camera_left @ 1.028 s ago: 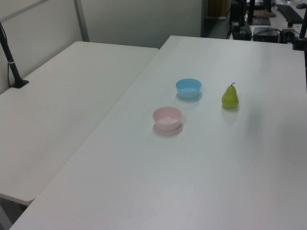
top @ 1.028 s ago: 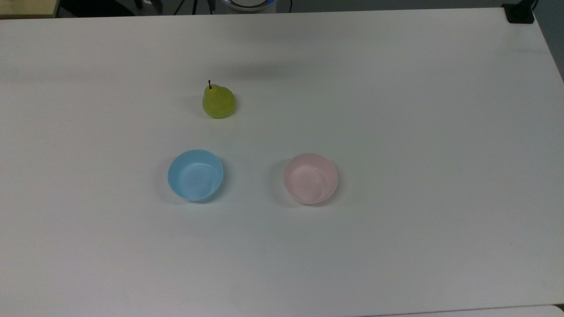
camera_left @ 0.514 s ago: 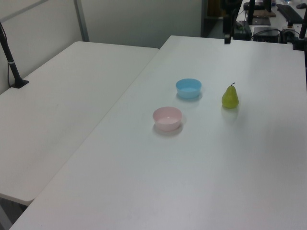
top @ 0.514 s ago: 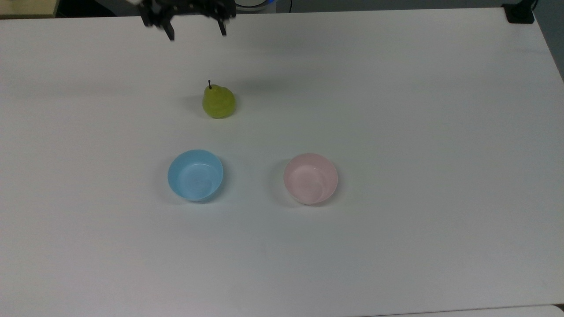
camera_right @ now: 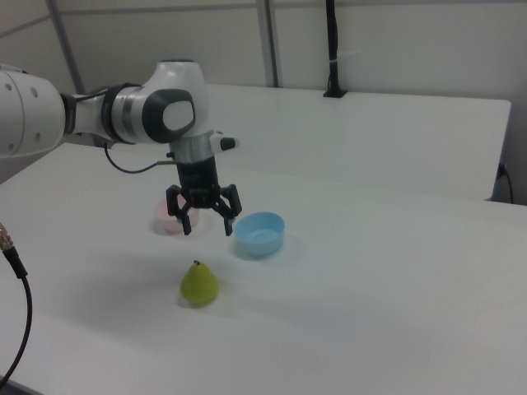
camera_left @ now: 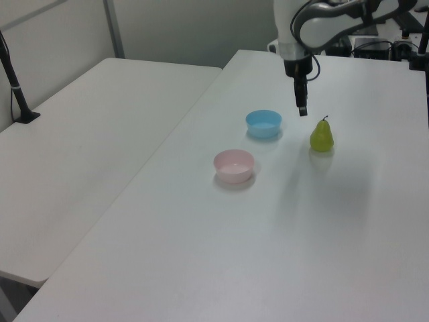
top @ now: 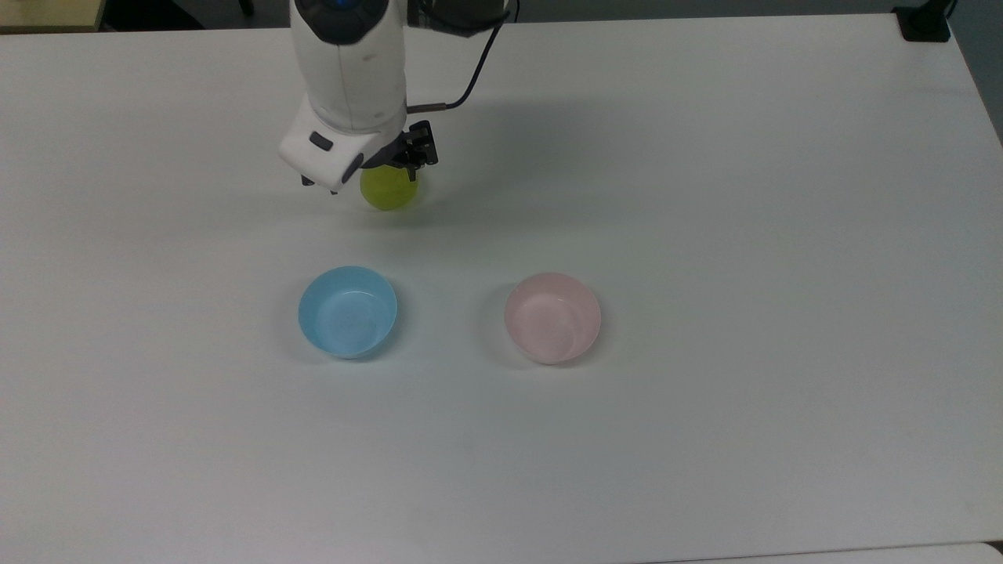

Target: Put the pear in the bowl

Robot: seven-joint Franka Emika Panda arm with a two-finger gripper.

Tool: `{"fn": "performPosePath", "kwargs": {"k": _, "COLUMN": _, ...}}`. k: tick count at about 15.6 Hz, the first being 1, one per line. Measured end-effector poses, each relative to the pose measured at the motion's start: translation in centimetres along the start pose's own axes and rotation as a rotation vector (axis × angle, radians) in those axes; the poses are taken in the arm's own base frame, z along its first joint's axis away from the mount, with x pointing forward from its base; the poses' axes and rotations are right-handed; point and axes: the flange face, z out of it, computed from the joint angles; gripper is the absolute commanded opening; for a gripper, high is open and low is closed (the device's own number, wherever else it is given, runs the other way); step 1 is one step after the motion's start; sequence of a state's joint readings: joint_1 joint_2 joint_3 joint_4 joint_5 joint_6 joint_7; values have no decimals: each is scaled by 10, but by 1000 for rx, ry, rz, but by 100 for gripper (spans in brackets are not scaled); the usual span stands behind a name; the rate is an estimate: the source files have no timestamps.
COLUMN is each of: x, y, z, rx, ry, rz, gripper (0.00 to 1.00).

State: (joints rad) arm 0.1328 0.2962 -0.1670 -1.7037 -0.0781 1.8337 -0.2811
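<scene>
The yellow-green pear (top: 389,194) stands upright on the white table, its stem end hidden under my arm in the top view. It is also seen in the left view (camera_left: 322,136) and the right view (camera_right: 199,284). My gripper (camera_right: 208,224) hangs above the pear, open, fingers spread and pointing down, with nothing between them. In the top view the gripper (top: 364,168) overlaps the pear's upper part. The pale pink bowl (top: 552,317) sits empty toward the top view's lower right of the pear, also seen in the left view (camera_left: 234,165).
A light blue bowl (top: 347,312) stands empty to the top view's left of the pink one. A black cable (top: 472,69) trails from the arm. A black mount (top: 925,23) sits at the table's far right corner. A second table (camera_left: 80,141) adjoins in the left view.
The arm came in from the top view's upper edge and moved down over the pear, open throughout. Pear and both bowls have stayed in place.
</scene>
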Motion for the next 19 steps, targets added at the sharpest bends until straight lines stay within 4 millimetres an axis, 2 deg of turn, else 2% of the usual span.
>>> {"fn": "performPosePath", "kwargs": {"k": 5, "x": -8, "y": -21, "z": 43, "rx": -40, "ry": -107, "rz": -72, "gripper": 100}}
{"fn": "performPosePath", "kwargs": {"k": 8, "x": -17, "y": -24, "z": 66, "rx": -61, "ry": -166, "rz": -95, "gripper": 100}}
{"fn": "performPosePath", "kwargs": {"k": 10, "x": -21, "y": -25, "z": 75, "rx": -66, "ry": -187, "rz": -103, "gripper": 98}}
{"fn": "performPosePath", "kwargs": {"k": 15, "x": -19, "y": -30, "z": 87, "rx": -65, "ry": -210, "rz": -123, "gripper": 56}}
{"fn": "performPosePath", "kwargs": {"k": 19, "x": -17, "y": -37, "z": 84, "rx": -76, "ry": -206, "rz": -138, "gripper": 33}}
